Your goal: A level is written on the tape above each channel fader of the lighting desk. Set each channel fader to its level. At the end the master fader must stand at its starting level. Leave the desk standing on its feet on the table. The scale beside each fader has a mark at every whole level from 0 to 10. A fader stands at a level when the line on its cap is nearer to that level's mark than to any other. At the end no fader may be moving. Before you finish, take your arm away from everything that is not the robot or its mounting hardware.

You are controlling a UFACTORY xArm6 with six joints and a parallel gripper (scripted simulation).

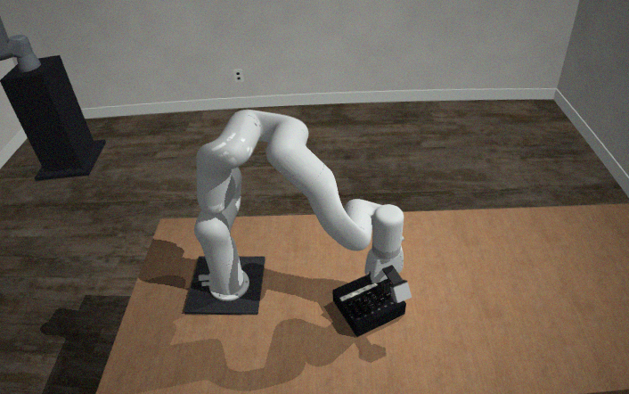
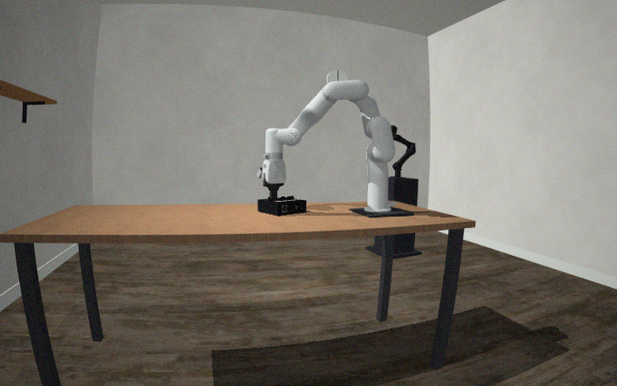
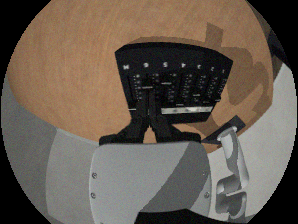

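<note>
The black lighting desk (image 1: 369, 302) stands on its feet on the wooden table, in front of the arm's base; it also shows in the exterior view (image 2: 281, 205) and in the wrist view (image 3: 174, 82). It has a row of several faders and a white tape strip (image 3: 189, 108) whose writing is too small to read. My gripper (image 3: 148, 99) is shut, fingers together, with its tips down on the desk's right-hand faders. In the top view the gripper (image 1: 380, 283) sits over the desk's far right part. The fader cap under the tips is hidden.
The arm's base plate (image 1: 224, 291) lies to the desk's left. A black pedestal (image 1: 48, 116) with another arm stands on the floor beyond the table. The table's edges are far from the desk.
</note>
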